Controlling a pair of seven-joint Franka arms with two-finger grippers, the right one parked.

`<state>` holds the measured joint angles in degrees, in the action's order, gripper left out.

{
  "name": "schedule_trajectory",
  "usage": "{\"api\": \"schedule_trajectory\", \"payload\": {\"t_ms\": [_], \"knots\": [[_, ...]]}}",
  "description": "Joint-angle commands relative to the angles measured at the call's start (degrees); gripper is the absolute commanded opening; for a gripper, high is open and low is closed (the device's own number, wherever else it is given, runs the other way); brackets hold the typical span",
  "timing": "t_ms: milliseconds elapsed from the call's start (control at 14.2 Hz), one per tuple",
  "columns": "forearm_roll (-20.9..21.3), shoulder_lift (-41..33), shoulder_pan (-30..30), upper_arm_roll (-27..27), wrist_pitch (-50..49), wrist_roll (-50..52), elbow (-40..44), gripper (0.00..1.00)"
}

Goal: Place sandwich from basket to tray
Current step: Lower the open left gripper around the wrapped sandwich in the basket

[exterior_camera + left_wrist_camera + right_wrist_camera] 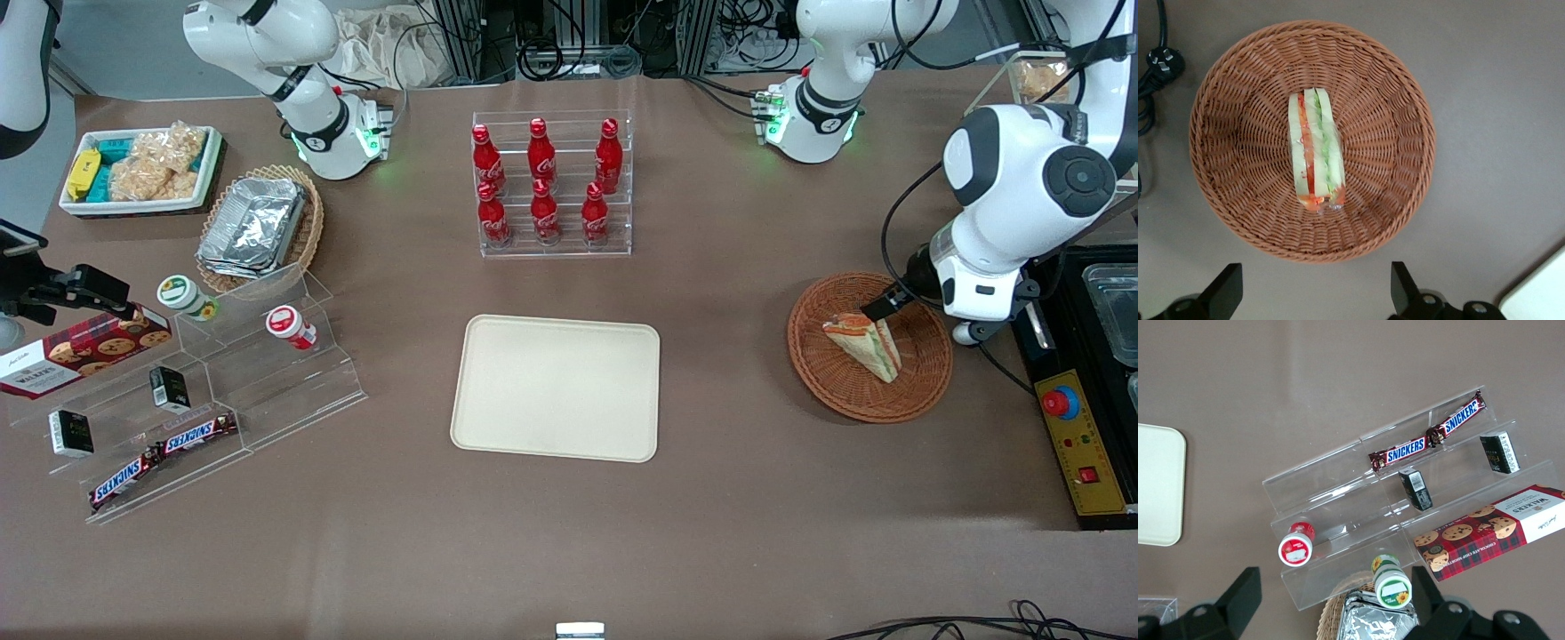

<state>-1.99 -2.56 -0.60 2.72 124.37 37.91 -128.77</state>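
Observation:
The sandwich (867, 342) is a wrapped wedge of pale bread with red, green and orange layers, lying in the round reddish-brown basket (827, 391) toward the working arm's end of the table. The left wrist view looks straight down on the sandwich (1315, 150) in the middle of the basket (1405, 87). My gripper (889, 304) hangs above the basket, a little farther from the front camera than the sandwich. It is open (1315, 293), its fingers (1225, 290) wide apart with nothing between them. The cream-beige tray (556, 387) lies bare at the table's middle; a corner of the tray (1541, 293) shows from the wrist.
A clear rack of red cola bottles (544, 182) stands farther from the front camera than the tray. A black and yellow control box (1080, 440) lies beside the basket at the table's edge. An acrylic snack stand (187, 382), a tan basket of foil containers (258, 227) and a white bin (142, 169) are toward the parked arm's end.

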Motion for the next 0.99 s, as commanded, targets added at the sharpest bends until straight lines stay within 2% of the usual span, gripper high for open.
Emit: {"api": "schedule_trajectory", "payload": {"t_ms": [0, 353, 917], "knots": [[0.4, 0.97, -0.81, 0.35, 4.55, 3.03, -3.14, 1.0], [0.49, 3.96, -0.9, 0.27, 13.78, 5.15, -7.98, 0.99], [1.28, 9.94, -1.59, 0.27, 19.6, 9.28, -8.42, 0.99]]}}
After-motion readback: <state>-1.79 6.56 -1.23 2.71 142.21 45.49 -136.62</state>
